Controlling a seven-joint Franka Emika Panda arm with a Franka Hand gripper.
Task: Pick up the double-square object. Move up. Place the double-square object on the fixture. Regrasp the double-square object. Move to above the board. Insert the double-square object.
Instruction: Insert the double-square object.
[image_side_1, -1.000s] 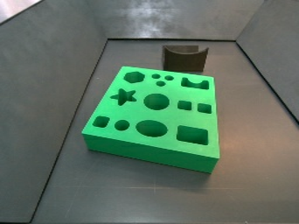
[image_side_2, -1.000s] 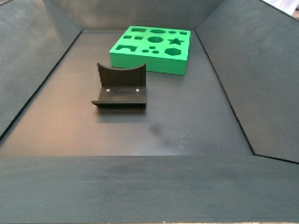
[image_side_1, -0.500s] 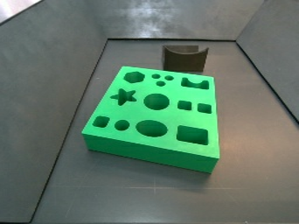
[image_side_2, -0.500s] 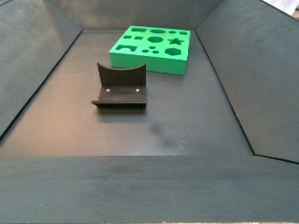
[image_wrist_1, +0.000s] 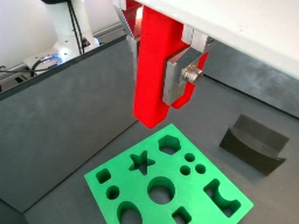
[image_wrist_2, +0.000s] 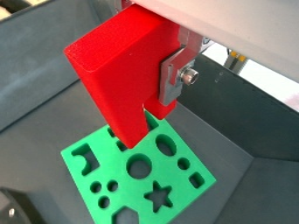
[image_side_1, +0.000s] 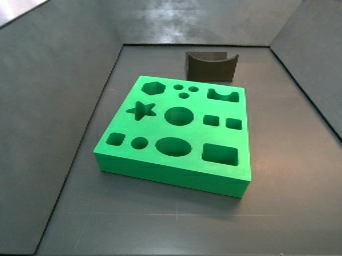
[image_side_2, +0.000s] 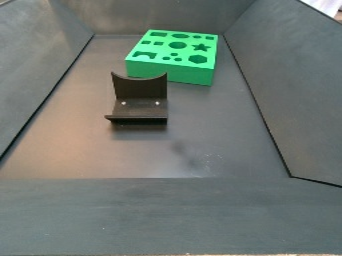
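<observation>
In both wrist views my gripper (image_wrist_1: 162, 72) is shut on the double-square object (image_wrist_1: 149, 96), a bright red block hanging down between the silver fingers (image_wrist_1: 177, 83). The red double-square object (image_wrist_2: 117, 79) hangs above the green board (image_wrist_2: 163, 131), clear of its surface. The dark fixture (image_wrist_1: 254, 140) stands on the floor beyond the board. Both side views show the board (image_side_1: 201, 135) (image_side_2: 171, 76) and the fixture (image_side_1: 210, 65) (image_side_2: 138, 98), but no gripper and no red piece.
Dark sloping walls (image_side_1: 80, 110) (image_side_2: 267, 90) ring the grey floor (image_side_2: 174, 150). The fixture's base plate (image_side_2: 134, 117) lies on the floor beside the board. White robot parts and cables (image_wrist_1: 47, 48) show outside the bin in a wrist view.
</observation>
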